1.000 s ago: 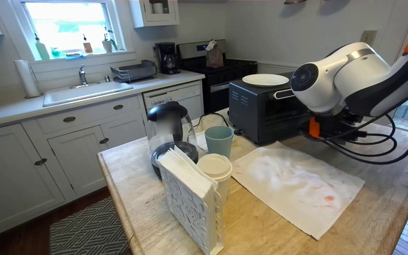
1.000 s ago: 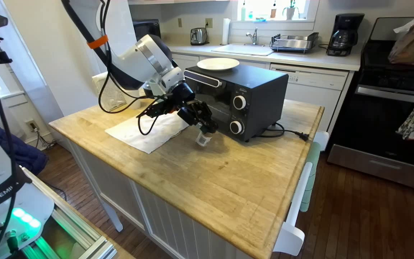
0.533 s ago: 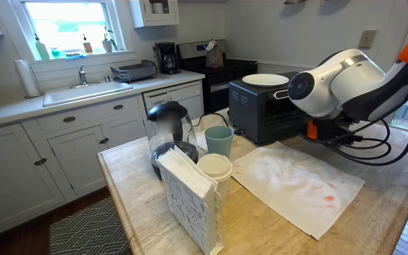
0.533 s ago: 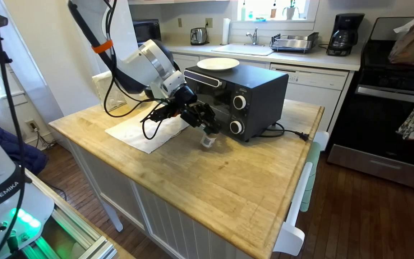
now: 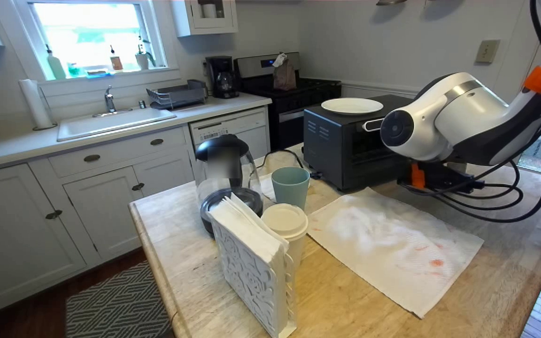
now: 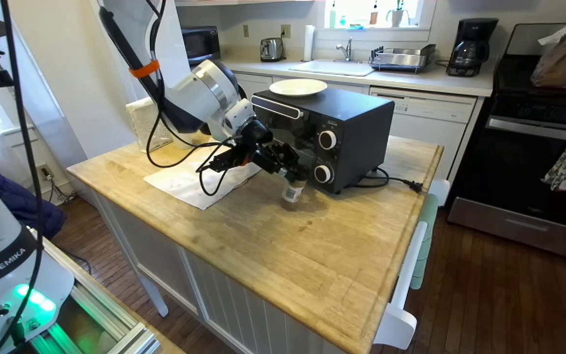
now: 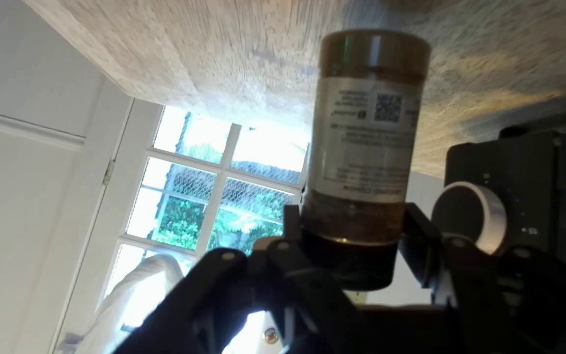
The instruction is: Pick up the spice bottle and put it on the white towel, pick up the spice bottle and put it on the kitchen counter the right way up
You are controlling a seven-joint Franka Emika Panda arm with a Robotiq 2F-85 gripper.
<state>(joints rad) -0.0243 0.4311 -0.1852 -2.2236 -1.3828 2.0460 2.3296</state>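
Jaws of the gripper grip the spice bottle by its dark end, its tilted body below them, over the kitchen counter; whether it touches down is unclear. A toaster oven stands just beside the jaws; near them lies the white towel; well beyond, a stove.

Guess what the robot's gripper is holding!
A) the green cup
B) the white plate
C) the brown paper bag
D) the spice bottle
D: the wrist view shows the spice bottle held in the gripper, while the white plate lies on the black oven.
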